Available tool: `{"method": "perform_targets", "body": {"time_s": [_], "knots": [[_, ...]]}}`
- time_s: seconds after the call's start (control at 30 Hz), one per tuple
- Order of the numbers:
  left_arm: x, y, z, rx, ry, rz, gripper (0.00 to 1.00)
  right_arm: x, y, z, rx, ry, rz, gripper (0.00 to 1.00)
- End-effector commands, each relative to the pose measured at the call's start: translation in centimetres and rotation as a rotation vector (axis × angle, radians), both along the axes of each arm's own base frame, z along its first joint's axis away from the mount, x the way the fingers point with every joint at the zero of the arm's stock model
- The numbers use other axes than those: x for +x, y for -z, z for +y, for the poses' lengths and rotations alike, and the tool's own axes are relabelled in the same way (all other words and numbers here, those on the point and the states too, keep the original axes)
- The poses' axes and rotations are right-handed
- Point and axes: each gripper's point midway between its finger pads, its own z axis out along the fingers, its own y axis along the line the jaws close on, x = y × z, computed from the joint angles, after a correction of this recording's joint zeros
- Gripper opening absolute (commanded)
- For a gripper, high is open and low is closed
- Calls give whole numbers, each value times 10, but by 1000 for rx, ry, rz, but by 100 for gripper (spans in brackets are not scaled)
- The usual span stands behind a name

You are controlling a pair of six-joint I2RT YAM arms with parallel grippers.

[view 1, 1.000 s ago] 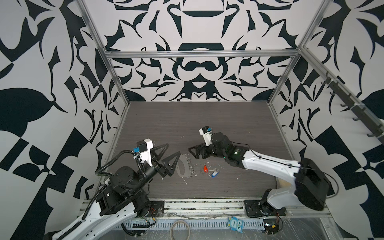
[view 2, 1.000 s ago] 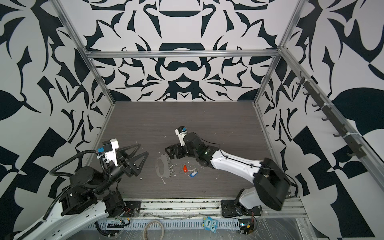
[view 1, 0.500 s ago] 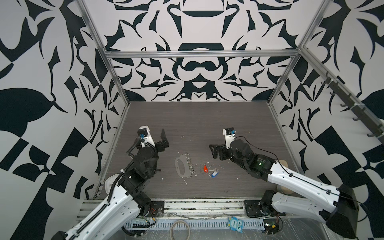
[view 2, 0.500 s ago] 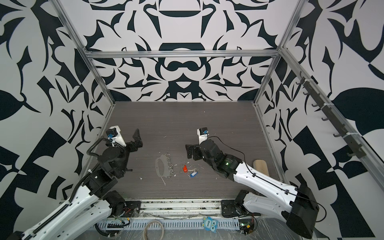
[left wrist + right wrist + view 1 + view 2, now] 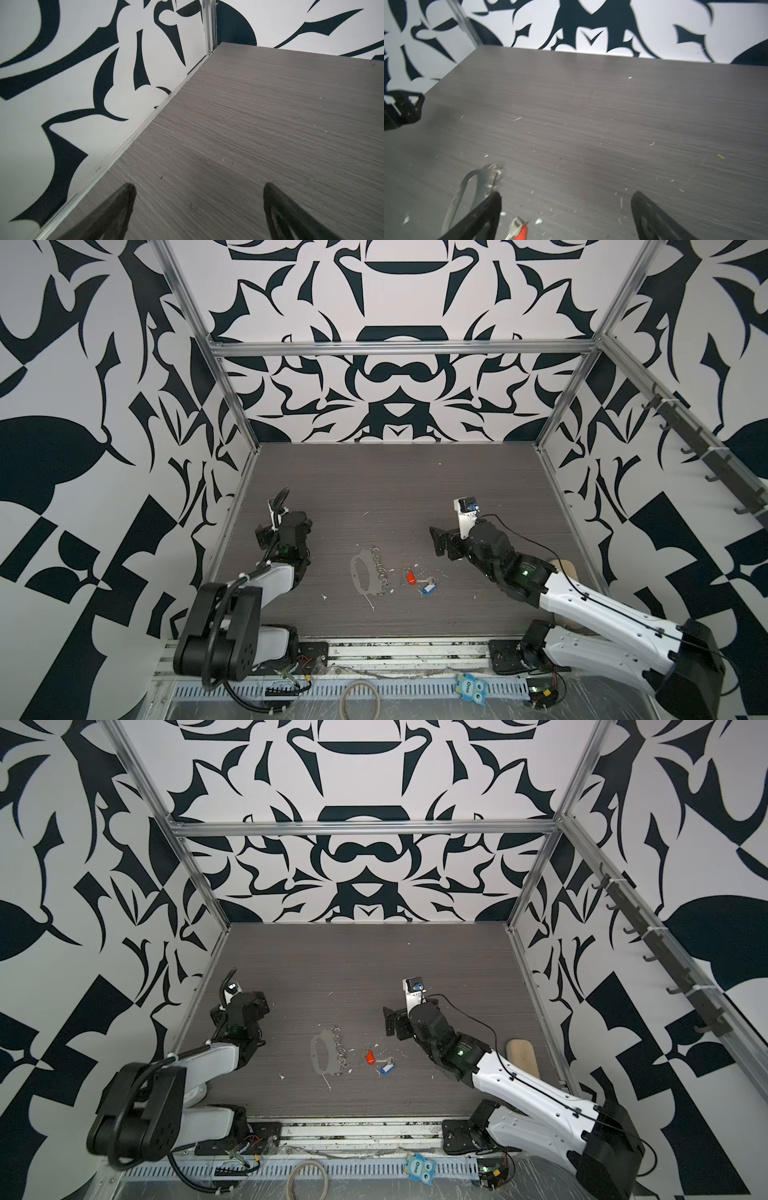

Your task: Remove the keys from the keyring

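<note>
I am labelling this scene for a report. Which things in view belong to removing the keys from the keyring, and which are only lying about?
For the job:
keyring
red-tagged key
blue-tagged key

Just lying about:
white scraps
tan block
cord loop
owl sticker

White scraps (image 5: 370,603) on tbl (image 5: 374,489); tan cord loop (image 5: 360,683) at front.

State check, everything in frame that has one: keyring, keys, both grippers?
keyring: flat on the table, both keys apart from it
red-tag key: loose on the table
blue-tag key: loose, beside the red-tag key
left gripper: open, empty
right gripper: open, empty
</note>
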Motion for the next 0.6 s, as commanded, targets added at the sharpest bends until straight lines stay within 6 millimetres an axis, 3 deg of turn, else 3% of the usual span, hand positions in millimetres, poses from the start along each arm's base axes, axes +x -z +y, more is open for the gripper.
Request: {"method": "perform_targets", "body": {"time_s": [0.0,0.13,0.27,0.43,0.57], "knots": [[22,-19,1,10,33,-135,99,14,-28,-21,35,79,-149,99],[38,-5,-9,6,113,-80,99,27,-38,-58,-17,202,-291,100],[42,3,2,-82,119,-55,99,43,-36,-96,-135,317,-376,100],[42,4,0,-85,129,-47,99,67,11,-150,-261,458,-277,100],[42,3,1,-85,127,-55,99,77,48,-179,-284,514,-205,100]]}}
